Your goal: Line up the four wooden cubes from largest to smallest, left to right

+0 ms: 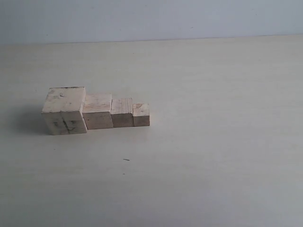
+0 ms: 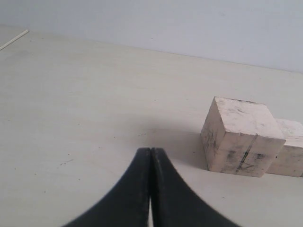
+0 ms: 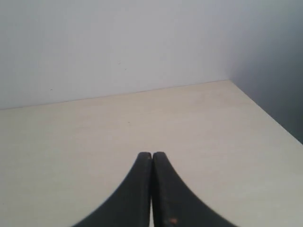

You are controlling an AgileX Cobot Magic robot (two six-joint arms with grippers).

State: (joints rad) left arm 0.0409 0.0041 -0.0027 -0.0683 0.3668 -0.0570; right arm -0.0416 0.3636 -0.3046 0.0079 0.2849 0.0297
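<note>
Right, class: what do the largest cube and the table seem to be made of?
Largest cube: probably bare pale wood, matt, with dark scuffs and a seam on its face. Table: smooth, matt, cream surface, maybe laminate or painted board; unclear.

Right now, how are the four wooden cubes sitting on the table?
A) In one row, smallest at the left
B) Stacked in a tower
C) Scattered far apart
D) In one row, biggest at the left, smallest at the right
D: the exterior view shows the largest cube at the left end, then the second cube, the third cube and the smallest cube at the right end, side by side.
</note>
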